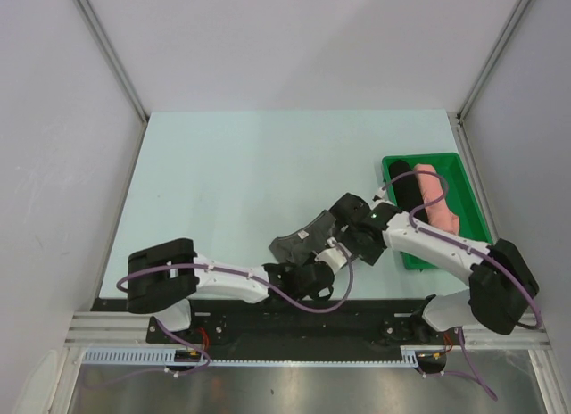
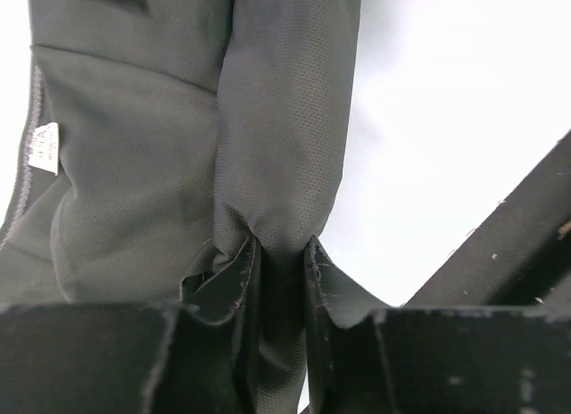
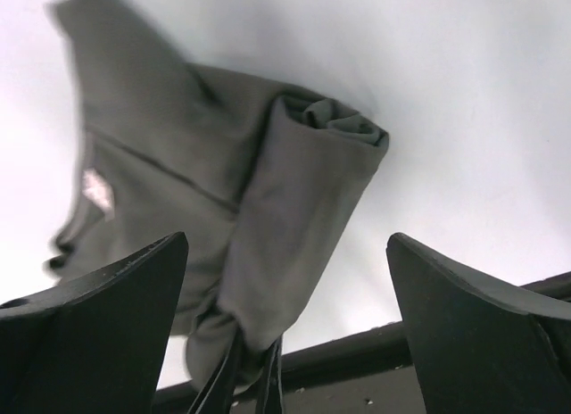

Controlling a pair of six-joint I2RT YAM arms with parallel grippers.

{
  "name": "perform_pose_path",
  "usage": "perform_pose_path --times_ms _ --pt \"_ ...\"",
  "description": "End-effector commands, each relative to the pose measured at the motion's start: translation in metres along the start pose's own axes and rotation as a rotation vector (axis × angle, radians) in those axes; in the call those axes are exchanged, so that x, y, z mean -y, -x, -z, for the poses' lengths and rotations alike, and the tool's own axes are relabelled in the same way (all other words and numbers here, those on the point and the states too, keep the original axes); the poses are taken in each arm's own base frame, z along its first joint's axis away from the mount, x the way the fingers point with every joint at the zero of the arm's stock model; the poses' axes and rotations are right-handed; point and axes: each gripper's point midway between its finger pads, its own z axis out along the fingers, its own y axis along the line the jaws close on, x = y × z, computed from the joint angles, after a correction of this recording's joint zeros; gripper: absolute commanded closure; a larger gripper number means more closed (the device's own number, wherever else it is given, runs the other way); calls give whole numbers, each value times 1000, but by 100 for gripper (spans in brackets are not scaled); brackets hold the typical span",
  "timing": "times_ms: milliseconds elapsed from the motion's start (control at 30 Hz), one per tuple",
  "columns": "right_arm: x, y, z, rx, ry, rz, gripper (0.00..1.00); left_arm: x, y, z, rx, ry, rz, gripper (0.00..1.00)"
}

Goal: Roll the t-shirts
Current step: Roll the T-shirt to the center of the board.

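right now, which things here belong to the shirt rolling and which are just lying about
Job: grey t-shirt, black roll, pink roll, left claw pinching the grey t-shirt, right claw open.
Lying about: green tray holding the rolls, table.

The charcoal-grey t-shirt (image 2: 277, 120) is shown as soft, matt cloth with a fine knitted grain and stitched seams, and a small white label (image 2: 43, 148) is sewn at its neck. The jaws of the left gripper (image 2: 278, 253) and of the right gripper (image 3: 285, 244) are seen to be matt black plastic, lightly scuffed and dusty at the edges. The tabletop (image 1: 250, 164) is finished smooth, pale and matt. The tray (image 1: 428, 159) is made of green plastic with a slight sheen, and the salmon-pink t-shirt (image 1: 435, 195) and black t-shirt (image 1: 403, 187) in it are seen as soft, matt cloth. The rail (image 1: 312, 323) at the near edge looks like brushed metal.
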Motion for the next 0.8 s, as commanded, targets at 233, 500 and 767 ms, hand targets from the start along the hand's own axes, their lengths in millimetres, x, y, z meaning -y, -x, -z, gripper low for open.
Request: perform_pose_path --times_ms 233,500,767 --pt "-7 54 59 226 223 -63 0 25 4 19 -57 -407 350 85" --pt "-5 31 67 274 307 22 3 13 -4 22 -151 -550 643 85" --pt "-7 0 61 262 449 50 21 -1 -19 19 -281 -606 856 84"
